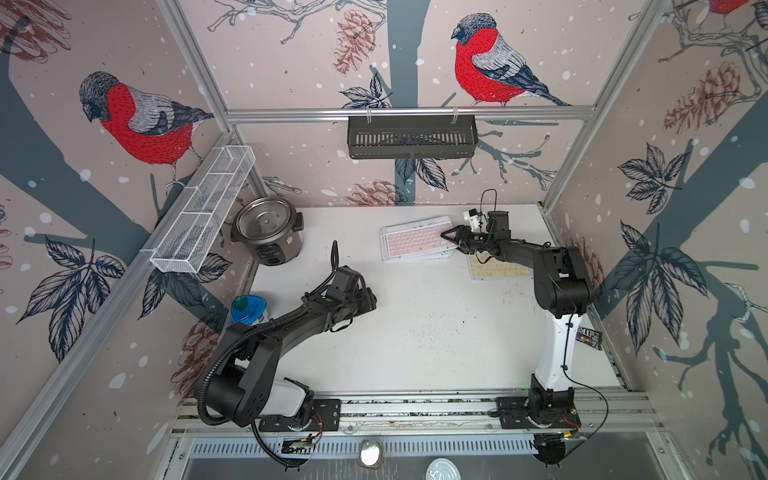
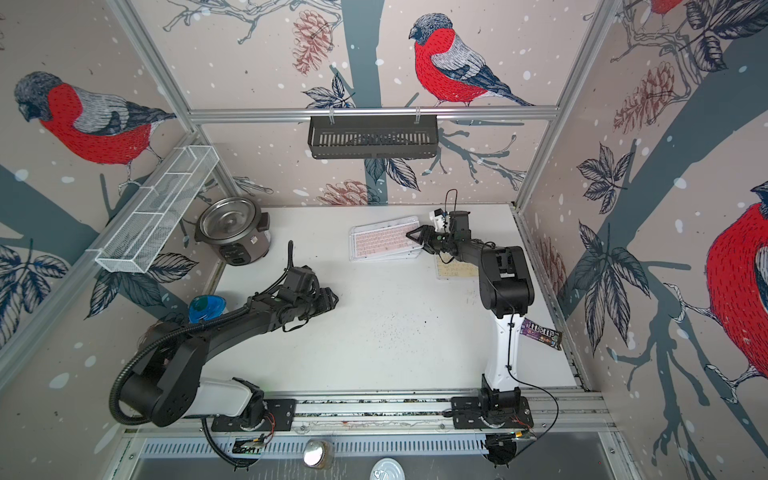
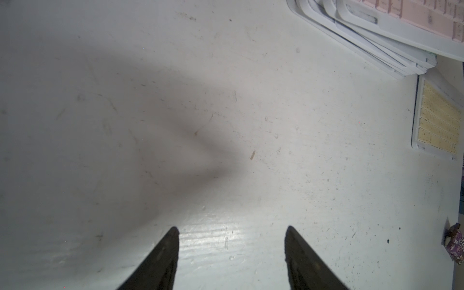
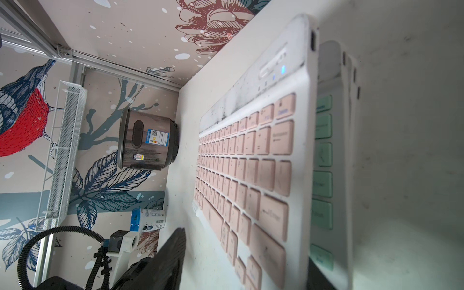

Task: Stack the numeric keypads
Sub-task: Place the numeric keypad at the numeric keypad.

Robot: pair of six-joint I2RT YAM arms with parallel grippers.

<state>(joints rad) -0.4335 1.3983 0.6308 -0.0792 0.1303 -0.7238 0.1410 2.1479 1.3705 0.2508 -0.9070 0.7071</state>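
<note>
Keypads sit piled at the back of our desk, pink one on top. Our right pincer is parted around its edge, holding nothing (left pincer gapes empty too). We could bump the crooked pile sideways pulling away. The yellow keypad lies apart, beside the pile.

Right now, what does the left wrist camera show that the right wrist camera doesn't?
Only left wrist: the yellow keypad, a candy pack, and the left gripper, open and empty. Only right wrist: the cooker, the mesh basket, and green keys under the pink keypad. Both: the stack, pink keypad on top.
</note>
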